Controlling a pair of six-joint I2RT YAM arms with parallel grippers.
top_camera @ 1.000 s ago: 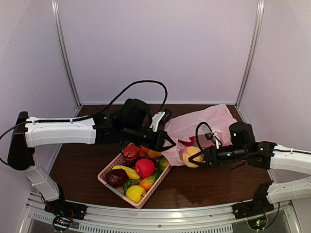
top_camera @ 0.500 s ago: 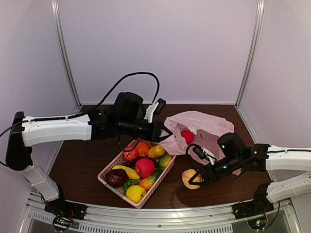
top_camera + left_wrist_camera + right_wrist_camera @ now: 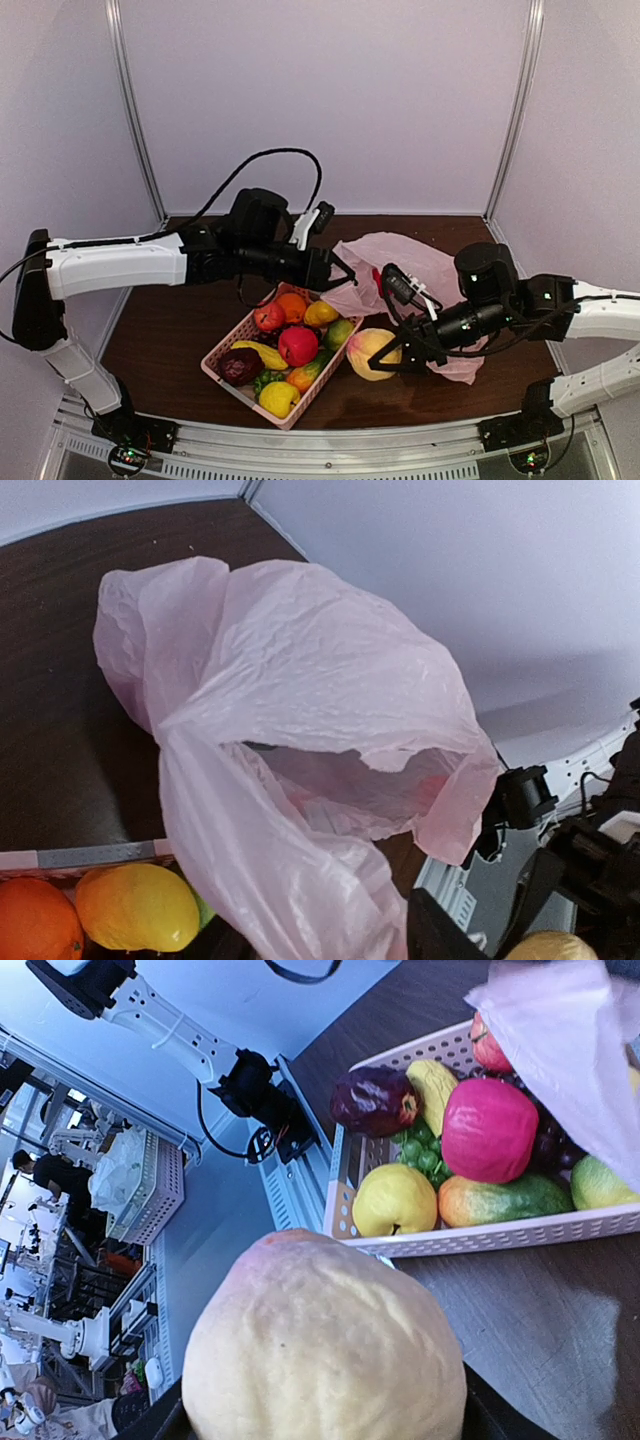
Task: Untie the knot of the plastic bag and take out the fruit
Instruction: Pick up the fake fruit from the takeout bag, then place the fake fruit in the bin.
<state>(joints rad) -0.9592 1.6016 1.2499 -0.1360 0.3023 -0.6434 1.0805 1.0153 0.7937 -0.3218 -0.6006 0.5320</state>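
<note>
As top cam sees it, L hand (image 3: 342,278): opening at upper edge of pink bag (image 3: 420,262), up off surface (image 3: 170,330), just behind basket (image 3: 322,388).
Bag, rest of it: sags to surface at right, far end under R arm (image 3: 560,310).
R hand (image 3: 382,352): fingers closed round pale yellow fruit (image 3: 365,352). Fruit is outside bag, just right of basket. It's held up off surface.
Basket contents: red apple (image 3: 298,345) mid, orange (image 3: 291,305) far end, lemon (image 3: 279,398) near end, dark maroon fruit (image 3: 240,366) left, + others.
L wrist, bag (image 3: 300,680): fills most of view, crinkled, mouth gaping. Faint reddish patch shows thru film inside; can't tell what.
L wrist, L hand: own fingertips show at bottom edge, apart on both sides of film.
L wrist, edges: orange (image 3: 35,925) + yellow-orange fruit (image 3: 135,908) behind basket rim (image 3: 90,856) bottom left; pale yellow fruit (image 3: 550,946) in bottom right corner.
R wrist, R hand (image 3: 325,1415): dark fingers on both sides of pale yellow fruit (image 3: 320,1350), clamped snug. Fruit fills lower frame.
R wrist, beyond: basket (image 3: 480,1235) on surface (image 3: 540,1300), w/ dark maroon fruit (image 3: 373,1100), red apple (image 3: 490,1128), lemon (image 3: 395,1200) by its near wall. Bag (image 3: 570,1050) corner hangs over basket's far side, top right.
</note>
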